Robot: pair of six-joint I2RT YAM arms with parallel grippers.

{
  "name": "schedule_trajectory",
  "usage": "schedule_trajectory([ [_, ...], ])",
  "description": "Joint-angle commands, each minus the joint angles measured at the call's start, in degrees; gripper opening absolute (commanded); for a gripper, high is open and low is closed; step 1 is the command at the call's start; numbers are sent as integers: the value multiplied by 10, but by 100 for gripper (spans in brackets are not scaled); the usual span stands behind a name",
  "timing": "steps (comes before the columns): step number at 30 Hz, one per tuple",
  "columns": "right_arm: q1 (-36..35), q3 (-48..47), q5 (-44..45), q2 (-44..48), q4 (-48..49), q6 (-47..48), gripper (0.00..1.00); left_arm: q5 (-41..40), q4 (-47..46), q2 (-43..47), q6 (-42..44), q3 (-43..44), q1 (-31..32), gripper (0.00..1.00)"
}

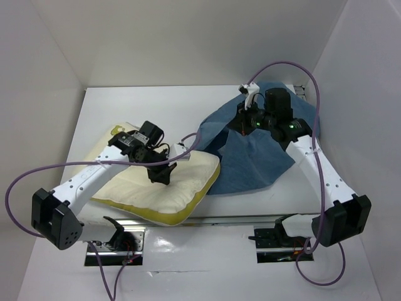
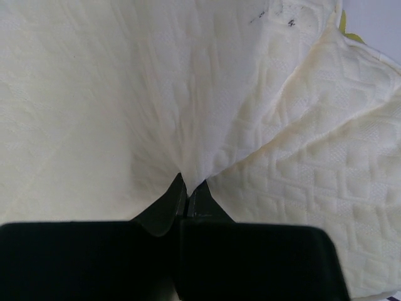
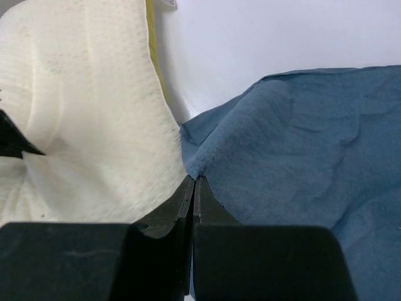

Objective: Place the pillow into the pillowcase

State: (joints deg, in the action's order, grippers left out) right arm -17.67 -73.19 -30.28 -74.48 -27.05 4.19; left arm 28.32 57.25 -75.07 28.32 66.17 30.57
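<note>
Top view: soft, puffy cream-white rectangular pillow with a pale yellow edge [image 1: 182,191], lying on the left part of the white table [image 1: 156,106] and touching, at the right corner, the large wrinkled dusty-blue cloth pillowcase [image 1: 250,160]. Not inside yet. Left gripper [image 1: 161,174] down on the top of the pillow. Right gripper [image 1: 241,124] at the far part of the pillowcase, holding the cloth up in a tent shape.

Left wrist view: left gripper [image 2: 186,187] fully closed, pinching a fold of the pillow [image 2: 94,94] cover, with creases spreading from the tips. Probably a grip on the cover only, not on the filling.

Right wrist view: right gripper [image 3: 193,180] closed too, with an edge of the pillowcase [image 3: 301,163] caught between the tips. Pillow [image 3: 88,100] just beside, on the left. Cannot tell: 1 layer of cloth held, or 2.

Step in hand, by judgement: opening the mouth and bringing the pillow to it. To do it well, hold only 1 layer of the blue cloth, high enough for a wide mouth. Feed 1 corner of the pillow first, low along the table. Move slowly, to avoid losing the thin pinch on the cover. Avoid pushing against closed cloth.
</note>
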Motion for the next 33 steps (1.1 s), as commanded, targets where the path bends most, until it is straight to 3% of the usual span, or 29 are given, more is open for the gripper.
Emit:
schedule_trajectory([
  [1,-6,-9,-24,38,-24,6,0,-6,-42,-5,-24,2,0,0],
  [13,-17,33,-65,50,-62,28,0,-1,-81,-104,-96,105,-109,0],
  [25,-39,44,-110,17,-44,13,0,-110,-130,-122,-204,142,-120,0],
  [33,-98,8,-123,-43,-18,-5,0,-186,-155,-133,-244,154,-115,0],
])
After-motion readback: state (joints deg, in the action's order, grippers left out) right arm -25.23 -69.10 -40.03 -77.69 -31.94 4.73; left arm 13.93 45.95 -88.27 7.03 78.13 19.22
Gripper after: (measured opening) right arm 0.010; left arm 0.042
